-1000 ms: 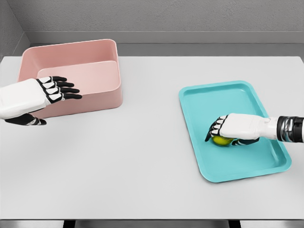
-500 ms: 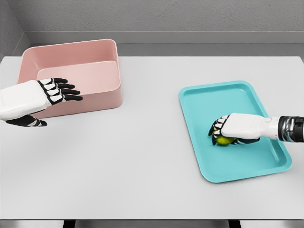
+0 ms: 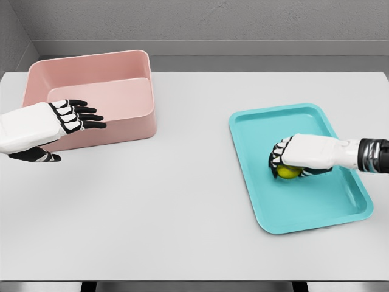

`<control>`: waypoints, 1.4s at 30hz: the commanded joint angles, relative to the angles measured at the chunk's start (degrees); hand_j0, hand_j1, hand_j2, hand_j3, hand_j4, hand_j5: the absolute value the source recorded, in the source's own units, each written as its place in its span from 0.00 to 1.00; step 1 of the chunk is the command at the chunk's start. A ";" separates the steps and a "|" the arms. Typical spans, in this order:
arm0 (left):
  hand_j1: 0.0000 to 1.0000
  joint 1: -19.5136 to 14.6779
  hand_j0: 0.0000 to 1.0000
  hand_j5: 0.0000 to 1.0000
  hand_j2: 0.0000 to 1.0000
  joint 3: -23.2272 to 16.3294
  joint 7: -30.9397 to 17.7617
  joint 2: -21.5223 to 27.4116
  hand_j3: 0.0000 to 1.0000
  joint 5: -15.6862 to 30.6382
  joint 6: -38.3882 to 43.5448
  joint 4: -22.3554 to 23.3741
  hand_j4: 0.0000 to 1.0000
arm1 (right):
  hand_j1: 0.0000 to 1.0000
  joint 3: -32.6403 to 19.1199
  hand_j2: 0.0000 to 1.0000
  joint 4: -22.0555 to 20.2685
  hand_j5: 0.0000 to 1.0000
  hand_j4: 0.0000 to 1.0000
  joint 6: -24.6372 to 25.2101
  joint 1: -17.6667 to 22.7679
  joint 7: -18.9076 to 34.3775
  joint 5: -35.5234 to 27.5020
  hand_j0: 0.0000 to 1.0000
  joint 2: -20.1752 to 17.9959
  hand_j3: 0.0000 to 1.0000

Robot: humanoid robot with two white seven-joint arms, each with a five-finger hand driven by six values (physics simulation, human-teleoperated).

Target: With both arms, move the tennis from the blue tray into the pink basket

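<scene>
Tennis ball [image 3: 288, 172], yellow-green, mostly hidden under right hand [image 3: 296, 157]

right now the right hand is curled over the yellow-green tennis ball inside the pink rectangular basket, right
Not quite. The head view shows the right hand curled over the yellow-green tennis ball inside the shallow blue tray, not the pink rectangular basket, which sits far across the table.

In front of me is a plain white desk [image 3: 182, 201]. Two things lie directly on it. A pink basket [image 3: 137, 125] sits at my far left, near the back edge. A blue tray [image 3: 304, 213] lies flat at my right, turned a little askew. The two are well apart, with bare desk between them.
</scene>
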 commanded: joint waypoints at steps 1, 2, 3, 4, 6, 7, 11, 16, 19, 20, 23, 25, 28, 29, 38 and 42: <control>1.00 0.00 1.00 1.00 1.00 0.03 0.02 -0.13 1.00 0.34 0.06 0.00 1.00 | 0.46 -0.03 0.46 -0.60 0.46 0.46 0.14 0.00 0.00 -0.54 0.46 0.00 0.46; 1.00 0.09 1.00 1.00 1.00 0.03 0.02 -0.13 1.00 0.34 0.06 0.00 1.00 | 0.46 -0.12 0.46 -1.75 0.46 0.46 0.14 0.00 0.00 -0.62 0.46 0.00 0.46; 1.00 0.08 1.00 1.00 1.00 0.03 0.02 -0.13 1.00 0.26 0.06 0.00 1.00 | 0.46 -0.03 0.46 -2.36 0.46 0.46 0.14 -0.97 0.00 -0.62 0.46 0.08 0.46; 1.00 0.09 1.00 1.00 1.00 0.03 0.02 -0.13 1.00 0.34 0.06 0.00 1.00 | 0.46 -0.03 0.46 -2.45 0.46 0.46 0.14 -1.14 0.00 -0.62 0.46 0.08 0.46; 1.00 0.00 1.00 1.00 1.00 0.03 0.02 -0.13 1.00 0.34 0.06 0.00 1.00 | 0.46 -0.03 0.46 -3.77 0.46 0.46 0.14 -1.49 0.09 -0.62 0.46 0.17 0.46; 1.00 0.00 1.00 1.00 1.00 0.03 0.02 -0.21 1.00 0.34 0.06 0.00 1.00 | 0.46 -0.03 0.46 -4.56 0.46 0.46 0.14 -1.49 0.09 -0.62 0.46 0.17 0.46; 1.00 0.08 1.00 1.00 1.00 0.03 0.02 -0.13 1.00 0.34 0.06 0.00 1.00 | 0.46 0.23 0.46 -5.88 0.46 0.46 0.14 -2.11 0.09 -0.62 0.46 1.23 0.46; 1.00 0.00 1.00 1.00 1.00 0.03 0.02 -0.13 1.00 0.34 0.06 0.00 1.00 | 0.46 0.50 0.46 -6.67 0.46 0.46 0.14 -3.43 0.27 -0.18 0.46 4.30 0.46; 1.00 0.00 1.00 1.00 1.00 0.03 0.02 -0.21 1.00 0.34 0.06 0.00 1.00 | 0.46 0.85 0.46 -6.67 0.46 0.46 0.14 -4.13 0.27 -0.10 0.46 5.62 0.46; 1.00 0.00 1.00 1.00 1.00 0.03 0.02 -0.21 1.00 0.34 0.06 0.00 1.00 | 0.46 0.85 0.46 -6.85 0.46 0.46 0.14 -4.22 0.27 0.08 0.46 7.03 0.46; 1.00 0.09 1.00 1.00 1.00 0.03 0.02 -0.30 1.00 0.26 0.06 0.00 1.00 | 0.42 1.29 0.42 -7.02 0.42 0.42 0.14 -4.66 2.13 0.17 0.42 10.19 0.42; 1.00 0.09 1.00 1.00 1.00 -0.05 0.02 -0.48 1.00 0.26 0.06 0.00 1.00 | 0.40 1.64 0.40 -7.02 0.40 0.40 0.14 -4.75 2.13 0.25 0.40 11.60 0.40; 1.00 0.09 1.00 1.00 1.00 0.03 0.02 -0.48 1.00 0.26 0.06 0.00 1.00 | 0.40 1.82 0.40 -6.93 0.40 0.40 0.14 -5.36 2.13 0.43 0.40 13.79 0.40; 1.00 0.09 1.00 1.00 1.00 0.03 0.02 -0.56 1.00 0.17 0.06 0.00 1.00 | 0.40 1.82 0.40 -6.93 0.40 0.40 0.14 -5.45 2.13 0.69 0.40 14.23 0.40; 1.00 0.26 1.00 1.00 1.00 -0.06 -0.07 -1.09 1.00 -0.80 0.06 0.00 1.00 | 0.40 5.33 0.40 -5.88 0.40 0.40 0.14 -7.21 2.13 2.89 0.40 20.65 0.40; 1.00 0.26 1.00 1.00 1.00 -0.06 -0.07 -1.09 1.00 -1.24 0.06 0.00 1.00 | 0.41 7.44 0.41 -1.40 0.41 0.41 0.14 -8.88 2.13 4.03 0.41 24.78 0.41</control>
